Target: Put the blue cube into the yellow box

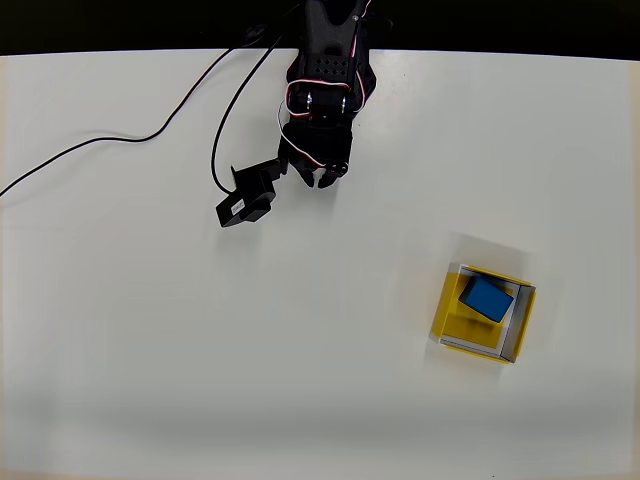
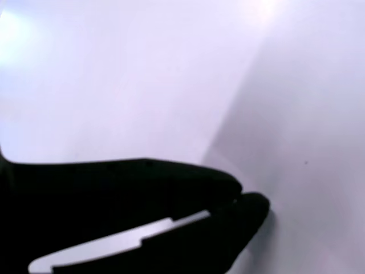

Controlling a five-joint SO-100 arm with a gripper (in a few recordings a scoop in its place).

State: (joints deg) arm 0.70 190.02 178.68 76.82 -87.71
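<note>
A: Going left to right, what have you got?
B: Your gripper sits near the table's far edge, well up-left of the box. In the wrist view the fingertips meet, clenched on nothing.
A: And the cube?
B: The cube is inside the box, in its upper-right part, resting on the yellow floor.
A: So, done?
B: Looks done, imo. Nothing's left but parking the arm.
</note>
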